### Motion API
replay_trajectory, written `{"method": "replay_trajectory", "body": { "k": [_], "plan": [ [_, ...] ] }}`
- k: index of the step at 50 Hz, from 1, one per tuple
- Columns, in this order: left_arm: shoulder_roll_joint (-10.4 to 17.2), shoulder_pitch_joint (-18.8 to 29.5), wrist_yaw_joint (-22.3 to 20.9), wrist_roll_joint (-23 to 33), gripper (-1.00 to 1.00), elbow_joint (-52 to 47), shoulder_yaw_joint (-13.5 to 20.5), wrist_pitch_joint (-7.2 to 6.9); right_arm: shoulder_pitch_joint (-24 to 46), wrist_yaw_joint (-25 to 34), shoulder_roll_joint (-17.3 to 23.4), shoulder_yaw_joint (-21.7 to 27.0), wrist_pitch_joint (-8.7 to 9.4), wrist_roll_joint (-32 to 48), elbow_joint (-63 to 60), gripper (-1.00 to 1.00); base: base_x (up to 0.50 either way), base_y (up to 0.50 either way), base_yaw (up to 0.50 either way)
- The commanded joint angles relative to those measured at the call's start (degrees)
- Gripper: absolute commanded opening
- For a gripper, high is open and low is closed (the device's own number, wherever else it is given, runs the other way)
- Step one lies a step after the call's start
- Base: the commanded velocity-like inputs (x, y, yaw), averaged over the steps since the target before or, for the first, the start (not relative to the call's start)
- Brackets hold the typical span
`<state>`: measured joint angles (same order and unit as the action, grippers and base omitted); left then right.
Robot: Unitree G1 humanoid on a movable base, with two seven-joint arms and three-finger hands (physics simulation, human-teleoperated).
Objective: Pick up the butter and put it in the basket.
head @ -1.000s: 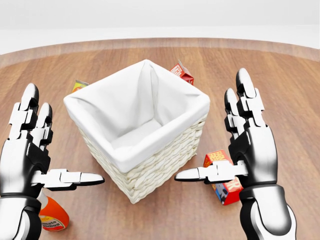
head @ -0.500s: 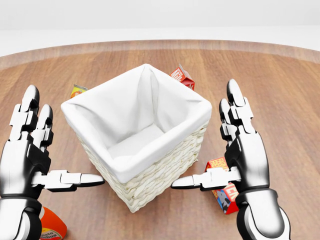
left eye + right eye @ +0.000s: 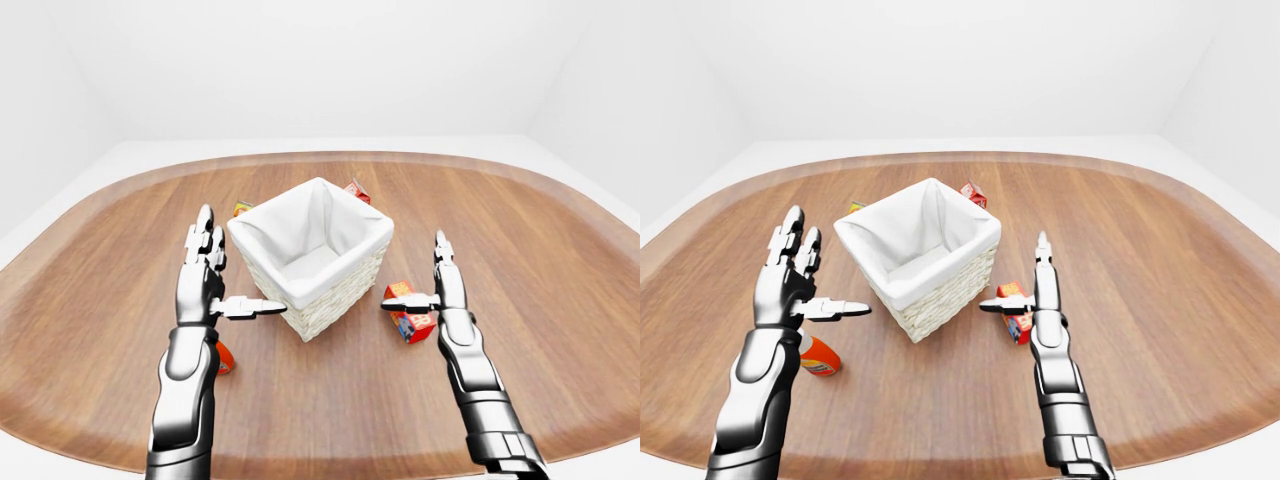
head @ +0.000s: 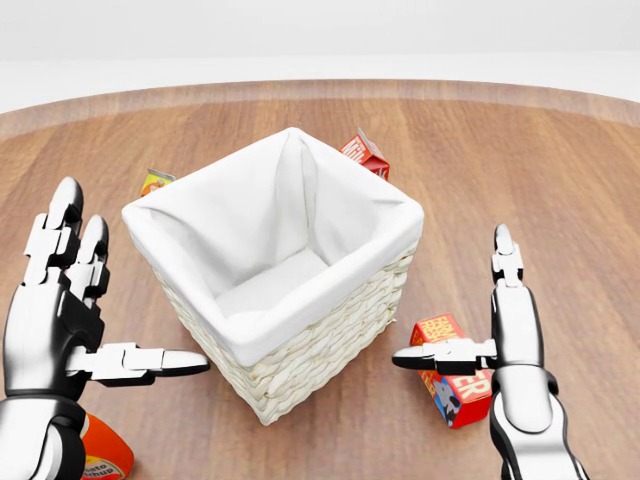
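The butter (image 4: 456, 384) is a small red and orange box lying on the wooden table (image 4: 560, 180), just right of the basket's lower right corner. The wicker basket (image 4: 310, 345) with a white cloth lining stands in the middle of the head view and nothing shows inside it. My right hand (image 4: 450, 300) is open and seen edge-on; its thumb reaches left over the butter's near top edge, with the fingers pointing up. My left hand (image 4: 135, 280) is open, palm toward the basket, thumb pointing at its left wall, not touching it.
A red carton (image 4: 364, 152) leans behind the basket's top right corner. A small yellow and orange pack (image 4: 155, 181) lies at the basket's upper left. An orange tomato ketchup bottle (image 4: 101, 455) lies under my left wrist. The table's rim curves across the top.
My right hand has turned edge-on and dropped down and right, its thumb now over the butter. The left hand has hardly moved. The view shifted slightly at first.
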<state>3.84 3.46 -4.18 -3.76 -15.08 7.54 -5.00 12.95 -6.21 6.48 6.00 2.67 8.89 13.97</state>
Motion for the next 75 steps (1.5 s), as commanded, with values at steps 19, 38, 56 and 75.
{"method": "replay_trajectory", "body": {
  "k": [19, 38, 56, 75],
  "plan": [
    [0.3, 2.3, 0.0, -0.3, 1.0, 0.2, -0.5, 0.0, 16.4, -14.6, 3.0, -1.2, -7.67, 1.6, 55.2, 1.0, 0.0, 0.0, 0.0],
    [0.1, 1.8, -0.2, -1.2, 1.0, -1.7, -0.6, 0.0, 17.7, -20.1, 3.2, -0.4, -7.67, 4.2, 62.4, 1.0, 0.0, 0.0, 0.0],
    [0.2, 1.4, -0.2, -1.3, 1.0, -3.6, -0.1, 0.0, 20.2, -20.4, 2.3, 1.3, -7.67, 7.6, 63.8, 1.0, 0.0, 0.0, 0.0],
    [0.6, 1.9, -0.2, -1.4, 1.0, -4.1, 0.6, 0.0, 22.5, -20.9, 2.2, 0.9, -7.67, 11.7, 64.2, -0.47, 0.0, 0.0, 0.0]
  ]
}}
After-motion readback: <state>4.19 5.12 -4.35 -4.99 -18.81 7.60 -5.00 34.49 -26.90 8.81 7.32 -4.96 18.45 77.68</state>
